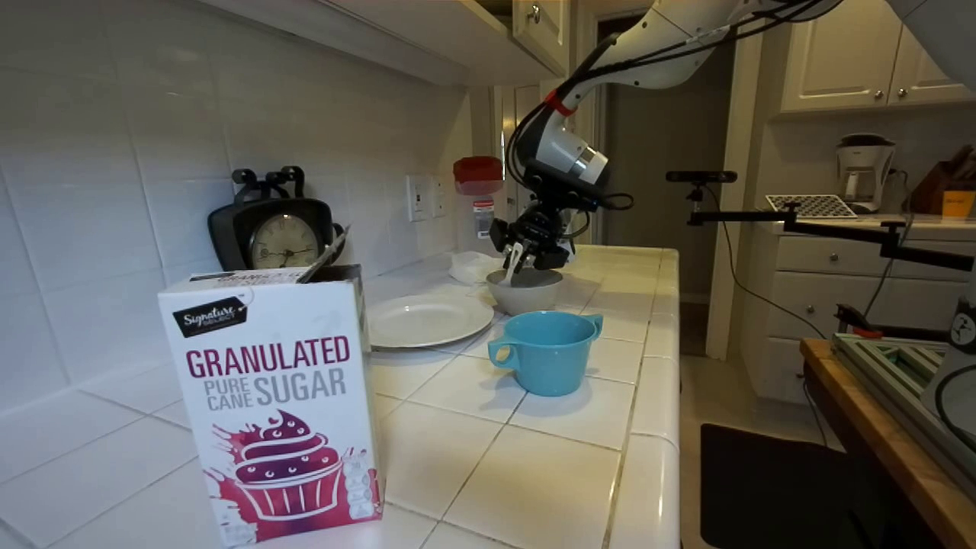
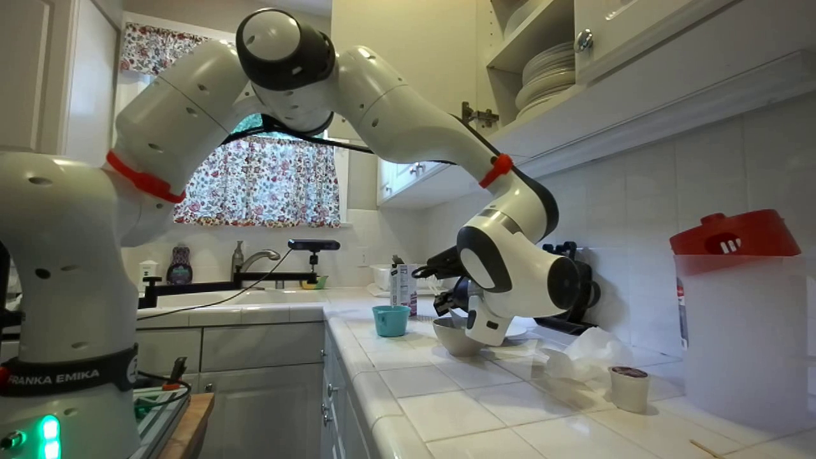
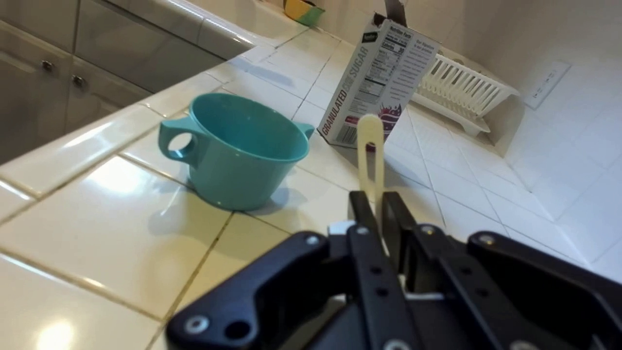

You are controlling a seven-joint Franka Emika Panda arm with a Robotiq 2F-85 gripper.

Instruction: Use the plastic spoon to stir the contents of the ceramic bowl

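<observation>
The white ceramic bowl shows in both exterior views (image 1: 526,296) (image 2: 456,339) on the tiled counter. My gripper (image 1: 526,252) is just above the bowl's rim, pointing almost sideways. In the wrist view the gripper (image 3: 373,199) is shut on the pale plastic spoon (image 3: 370,125), whose slotted handle end sticks up past the fingertips. In an exterior view the spoon (image 1: 512,267) slants down into the bowl. The spoon's lower end and the bowl's contents are hidden. The bowl is out of view in the wrist view.
A light-blue cup (image 1: 550,354) stands near the bowl, toward the counter's edge. A flat white plate (image 1: 427,316) lies beside the bowl. A sugar box (image 1: 278,412), a clock (image 1: 284,240), crumpled plastic (image 2: 590,354), a small pod (image 2: 629,390) and a red-lidded container (image 2: 743,331) also stand here.
</observation>
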